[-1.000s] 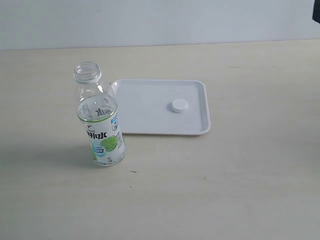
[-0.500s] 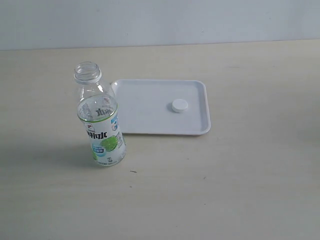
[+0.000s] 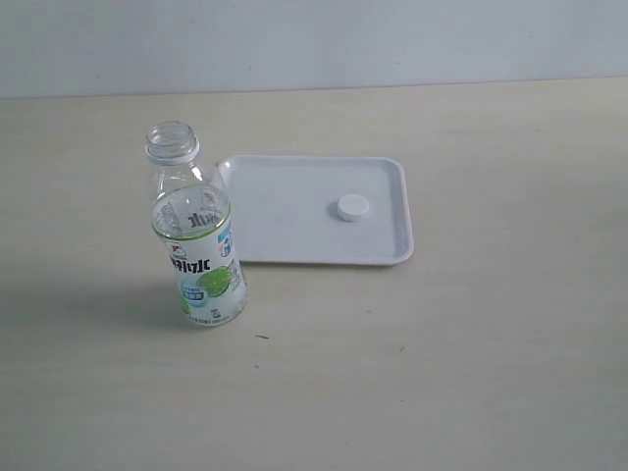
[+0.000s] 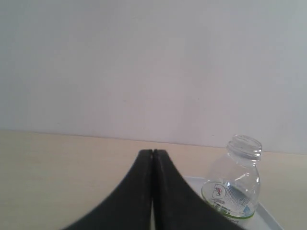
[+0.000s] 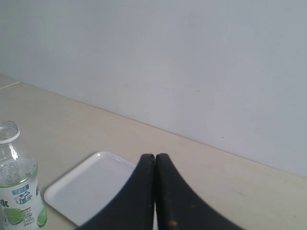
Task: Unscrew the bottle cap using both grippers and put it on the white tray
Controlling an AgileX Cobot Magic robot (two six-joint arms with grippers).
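The clear bottle (image 3: 195, 241) stands upright on the table, its threaded neck bare, just left of the white tray (image 3: 285, 235). The small white bottle cap (image 3: 352, 207) lies flat on the tray, right of its middle. Neither arm shows in the exterior view. In the left wrist view my left gripper (image 4: 153, 152) is shut with nothing in it, and the bottle (image 4: 235, 184) stands beyond it, well apart. In the right wrist view my right gripper (image 5: 155, 156) is shut and empty, above the table with the tray (image 5: 81, 191) and the bottle (image 5: 19, 194) beyond it.
A pale wooden table (image 3: 471, 373) carries everything, with a plain light wall (image 3: 314, 44) behind its far edge. Nothing else stands on it.
A dark piece of an arm at the top right corner of the exterior view has left the picture. Bottle, cap and tray have not moved.
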